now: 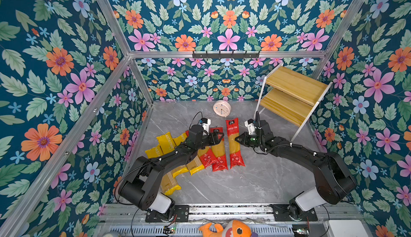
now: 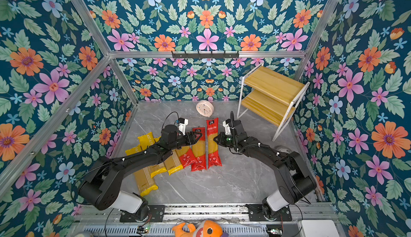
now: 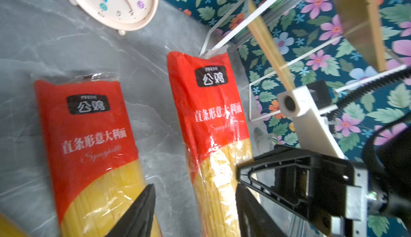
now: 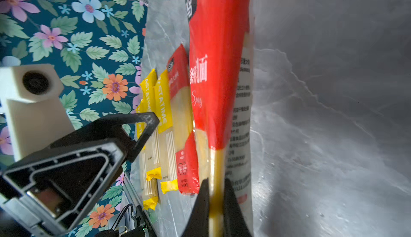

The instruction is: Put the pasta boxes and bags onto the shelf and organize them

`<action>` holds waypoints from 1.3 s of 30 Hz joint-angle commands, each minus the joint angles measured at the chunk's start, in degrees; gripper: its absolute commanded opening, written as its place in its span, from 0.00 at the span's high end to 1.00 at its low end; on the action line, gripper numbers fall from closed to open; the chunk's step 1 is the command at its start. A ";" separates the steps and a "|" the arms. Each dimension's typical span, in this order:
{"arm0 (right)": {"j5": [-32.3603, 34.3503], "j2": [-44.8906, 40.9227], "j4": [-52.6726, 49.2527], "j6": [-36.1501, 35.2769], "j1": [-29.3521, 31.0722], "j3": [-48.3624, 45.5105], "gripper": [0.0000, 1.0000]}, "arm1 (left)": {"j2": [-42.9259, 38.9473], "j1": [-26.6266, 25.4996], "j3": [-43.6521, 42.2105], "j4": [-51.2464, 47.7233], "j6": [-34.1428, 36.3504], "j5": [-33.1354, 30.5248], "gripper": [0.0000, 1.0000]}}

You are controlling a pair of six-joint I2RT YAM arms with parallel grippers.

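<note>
In front of the clock [image 1: 222, 108], three red packets [image 1: 215, 158] and three yellow packets [image 1: 165, 143] of pasta lie on the grey table [image 1: 255, 184]. The red ones are side by side and closer to the clock. The yellow ones are farther from it, partly under the left arm. The shelf [image 1: 295, 84] stands beside the clock, and both of its wooden boards are bare. So I think the job has only just begun. No packet is on the shelf yet, and all six have to go up.

The right arm reaches low over the table. The right gripper [image 1: 238, 139] points sideways at the red packet [image 1: 234, 154] whose top end comes nearest the clock. In the right wrist view its fingers [image 4: 200, 207] are squeezed tight on the long edge of that packet, at the see-through middle. I cannot tell if the packet has left the table.

The left arm bends over the yellow packets. The left gripper [image 1: 219, 136] hangs above the middle red packet [image 1: 219, 155]. Its fingers are about half apart and hold nothing.
</note>
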 commanded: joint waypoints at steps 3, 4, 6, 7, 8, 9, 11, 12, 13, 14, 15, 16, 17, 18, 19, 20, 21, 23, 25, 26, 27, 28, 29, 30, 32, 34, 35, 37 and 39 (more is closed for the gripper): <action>-0.19 -2.40 7.61 -2.28 0.85 3.58 1.00 | -3.72 1.07 -4.53 15.54 -1.40 4.90 0.26; -0.19 -2.81 8.37 -2.41 0.99 3.99 1.00 | -4.05 1.36 -5.02 16.66 -1.84 5.39 0.22; 0.03 -3.72 10.11 -2.52 1.29 4.88 1.00 | -3.96 1.83 -5.51 19.52 -3.27 7.28 0.17; 0.04 -4.00 10.74 -2.52 1.36 5.10 1.00 | -3.64 2.08 -5.39 20.32 -4.16 8.56 0.16; 0.08 -4.36 11.51 -2.52 1.53 5.33 1.00 | -3.19 2.22 -5.25 21.60 -5.42 9.79 0.15; 0.00 -4.65 12.45 -2.63 1.71 5.52 1.00 | -2.73 2.31 -5.17 22.62 -6.28 10.62 0.14; 0.08 -5.10 14.28 -2.94 2.07 5.39 1.00 | -2.42 2.29 -5.31 22.42 -6.53 10.06 0.15; -0.06 -5.28 15.76 -2.90 2.29 5.07 1.00 | -2.51 2.31 -5.76 22.59 -6.52 9.56 0.15; -0.26 -5.35 17.41 -2.89 2.51 4.69 1.00 | -2.52 2.31 -6.36 23.54 -6.68 9.66 0.15; -0.20 -5.46 19.13 -2.89 2.80 4.42 1.00 | -2.52 2.28 -6.98 24.99 -7.25 9.91 0.15; -0.02 -5.54 20.44 -2.90 3.14 4.20 1.00 | -2.38 2.31 -7.26 26.08 -7.88 10.38 0.15; -0.08 -5.49 21.55 -2.82 3.40 4.11 1.00 | -2.18 2.22 -7.19 26.68 -8.38 11.09 0.16; -0.31 -5.42 22.67 -2.57 3.82 4.08 1.00 | -1.83 2.18 -6.82 26.92 -8.68 11.81 0.16; -0.66 -5.37 23.87 -2.38 4.14 4.14 1.00 | -1.48 2.19 -6.51 26.93 -9.02 12.15 0.17; -1.05 -5.29 24.87 -2.09 4.35 4.15 1.00 | -1.33 2.08 -6.48 26.90 -9.01 12.13 0.17; -1.57 -5.28 25.93 -1.70 4.51 4.13 1.00 | -1.27 2.13 -6.85 27.24 -9.34 11.72 0.18; -2.02 -5.20 27.00 -1.16 4.62 4.02 1.00 | -1.19 2.09 -7.65 28.84 -10.09 11.13 0.18; -2.50 -5.02 28.90 0.04 4.64 3.82 1.00 | -0.83 1.88 -8.98 33.13 -12.24 10.84 0.19; -3.27 -4.93 30.51 1.12 4.59 3.85 1.00 | -0.21 1.69 -8.88 34.92 -13.80 11.45 0.21; -3.60 -4.83 30.87 1.55 4.77 4.04 1.00 | 0.07 1.61 -8.48 35.14 -14.29 11.68 0.23; -3.62 -4.84 30.81 1.67 4.81 4.34 1.00 | 0.30 1.61 -8.05 35.25 -14.62 12.01 0.24; -3.61 -4.76 30.47 1.64 4.89 4.51 1.00 | 0.41 1.61 -7.61 35.40 -14.74 12.39 0.25; -3.70 -4.68 30.47 1.60 4.99 4.65 1.00 | 0.32 1.59 -7.09 35.51 -14.89 12.74 0.26; -3.70 -4.67 30.58 1.68 4.99 4.61 1.00 | 0.21 1.61 -6.71 35.79 -15.05 13.01 0.27; -3.57 -4.76 31.06 2.06 4.99 4.33 1.00 | -0.04 1.61 -6.35 36.43 -15.05 13.36 0.31; -3.28 -4.93 30.80 2.37 4.95 4.38 1.00 | 0.03 1.61 -6.06 36.56 -15.20 13.33 0.37; -3.18 -5.02 30.15 2.40 4.99 4.56 1.00 | 0.12 1.67 -5.75 36.37 -15.38 13.51 0.42; -3.16 -5.02 29.85 2.66 5.00 4.59 1.00 | 0.13 1.77 -4.83 35.66 -15.42 14.08 0.53; -3.34 -4.93 29.92 3.49 4.95 4.52 1.00 | 0.04 1.76 -4.05 35.74 -15.67 14.61 0.62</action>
